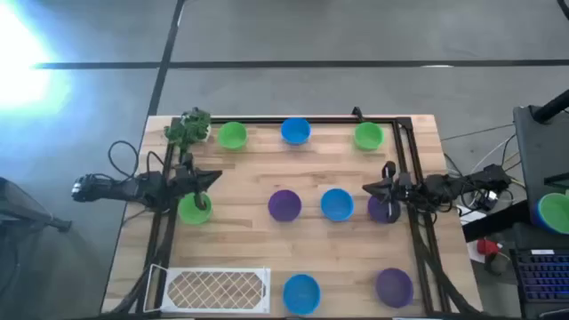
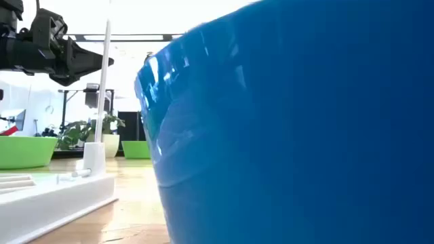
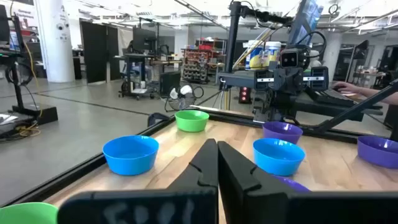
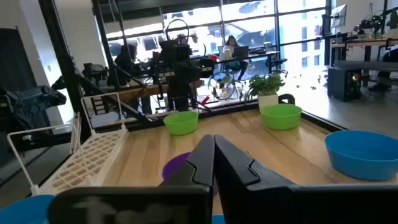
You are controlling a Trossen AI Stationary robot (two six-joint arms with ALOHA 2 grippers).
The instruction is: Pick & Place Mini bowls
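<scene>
Nine mini bowls rest upright on their bases on the wooden table. In the high view, green [image 1: 232,135], blue [image 1: 295,131] and green [image 1: 368,135] bowls stand along the far side. Green [image 1: 195,209], purple [image 1: 284,204], blue [image 1: 337,204] and purple [image 1: 383,209] bowls sit across the middle. Blue [image 1: 301,293] and purple [image 1: 394,286] bowls are near the front. My left gripper [image 1: 216,178] [image 3: 217,163] is shut and empty, just beyond the left green bowl. My right gripper [image 1: 367,188] [image 4: 214,158] is shut and empty, beside the right purple bowl.
A white mesh tray [image 1: 218,289] lies at the near left corner. A leafy toy plant [image 1: 188,127] stands at the far left corner. A black frame rail [image 1: 404,160] edges the table. The near blue bowl [image 2: 291,122] fills most of the low view. Bare wood [image 1: 267,169] shows between the bowl rows.
</scene>
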